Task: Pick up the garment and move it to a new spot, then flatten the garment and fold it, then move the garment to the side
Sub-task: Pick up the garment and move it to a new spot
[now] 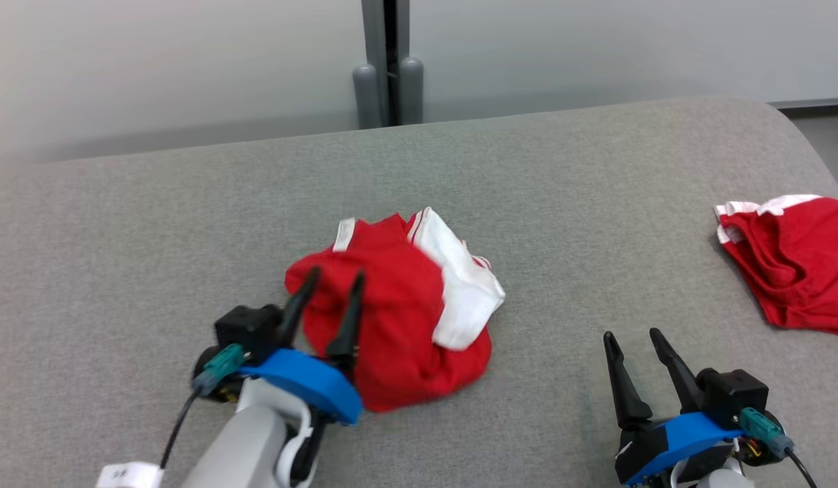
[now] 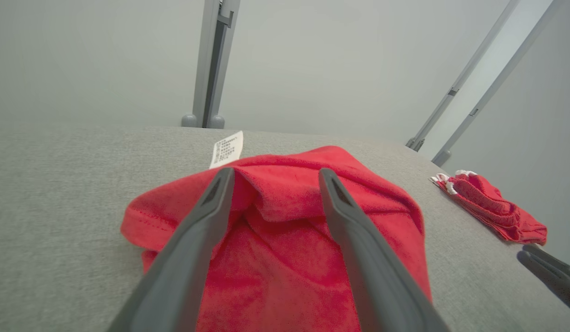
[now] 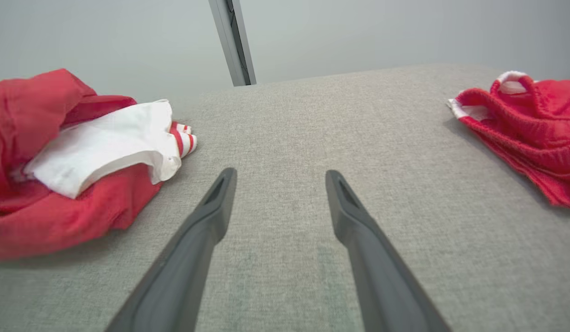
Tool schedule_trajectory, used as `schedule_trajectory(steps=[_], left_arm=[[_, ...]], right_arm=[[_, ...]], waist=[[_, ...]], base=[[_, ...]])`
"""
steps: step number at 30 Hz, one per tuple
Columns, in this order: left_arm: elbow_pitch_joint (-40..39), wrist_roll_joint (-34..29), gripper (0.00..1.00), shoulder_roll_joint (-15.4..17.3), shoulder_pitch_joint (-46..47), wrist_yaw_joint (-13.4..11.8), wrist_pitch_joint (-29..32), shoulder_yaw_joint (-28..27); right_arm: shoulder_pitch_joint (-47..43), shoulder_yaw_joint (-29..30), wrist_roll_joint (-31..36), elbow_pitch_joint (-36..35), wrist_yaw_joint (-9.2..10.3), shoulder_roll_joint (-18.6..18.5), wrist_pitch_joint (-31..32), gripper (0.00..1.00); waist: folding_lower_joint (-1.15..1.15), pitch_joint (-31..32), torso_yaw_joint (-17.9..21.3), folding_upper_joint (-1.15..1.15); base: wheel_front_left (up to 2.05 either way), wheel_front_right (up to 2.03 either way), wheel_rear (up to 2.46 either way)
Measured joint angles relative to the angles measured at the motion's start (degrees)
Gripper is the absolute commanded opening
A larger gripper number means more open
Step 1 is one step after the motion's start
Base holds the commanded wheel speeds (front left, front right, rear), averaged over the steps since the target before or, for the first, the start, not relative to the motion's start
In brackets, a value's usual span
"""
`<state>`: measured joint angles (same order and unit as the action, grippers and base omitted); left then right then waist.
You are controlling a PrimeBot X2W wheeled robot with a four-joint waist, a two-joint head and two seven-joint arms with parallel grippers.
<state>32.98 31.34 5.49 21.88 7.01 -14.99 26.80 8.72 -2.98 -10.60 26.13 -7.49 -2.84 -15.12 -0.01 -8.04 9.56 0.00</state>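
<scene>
One grey fabric-covered surface (image 1: pixel 540 163) spans the head view. Near its centre we see the garment (image 1: pixel 398 318), a crumpled red heap with a white panel and red-and-white striped trim turned out toward 2 o'clock. A second red garment (image 1: pixel 798 271), also trimmed in white, lies well apart from it at 3 o'clock. The left gripper (image 1: pixel 336 274) stands at 8 o'clock of the heap, its two dark fingers apart and pointing toward 12 o'clock over the red cloth. In the left wrist view the cloth bulges between them, but we cannot tell whether they touch it. The right gripper (image 1: pixel 632 333) sits at 5 o'clock of the head view, its fingers likewise spread, above bare surface between the two garments. A small white printed label (image 2: pixel 227 148) rises from the heap's far edge, at 11 o'clock in the left wrist view.
</scene>
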Motion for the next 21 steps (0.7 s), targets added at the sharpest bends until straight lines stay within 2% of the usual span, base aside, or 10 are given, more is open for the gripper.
schedule_trajectory(steps=[2, 3, 6, 10, 21], left_arm=[[-0.4, -1.1, 1.0, 0.4, -0.8, -0.4, 0.0, -1.7], [-1.7, -3.0, 1.0, 1.2, -2.7, -1.0, 0.0, -5.2], [-4.2, -6.1, 1.0, 1.8, -6.2, -1.4, -0.1, -10.5], [-6.0, -9.2, 1.0, 1.7, -10.5, -1.4, -0.1, -14.2], [-9.4, -16.9, 1.0, -1.8, -23.3, -0.6, -0.1, -21.3]], right_arm=[[-0.1, 0.1, 0.0, -0.1, 0.0, 0.0, 0.0, 1.0], [-0.1, 0.1, -0.2, -0.2, 0.0, 0.0, 0.0, 1.0], [-0.2, 0.2, -0.2, 0.0, 0.0, 0.0, 0.0, 1.0], [-0.8, 0.3, -0.8, 0.1, 0.0, 0.0, 0.0, 1.0], [-4.4, 0.4, -1.1, 1.8, 0.0, 0.0, 0.0, 1.0]], waist=[[0.0, 0.2, -0.4, 0.0], [0.0, 0.7, -1.2, 0.0], [0.0, 1.9, -2.2, 0.0], [0.0, 3.4, -3.1, 0.0], [0.0, 7.6, -4.8, 0.0]], base=[[0.0, 0.0, 0.0], [0.0, 0.0, 0.0], [0.0, 0.0, 0.0], [0.0, 0.0, 0.0], [0.0, 0.0, 0.0]])
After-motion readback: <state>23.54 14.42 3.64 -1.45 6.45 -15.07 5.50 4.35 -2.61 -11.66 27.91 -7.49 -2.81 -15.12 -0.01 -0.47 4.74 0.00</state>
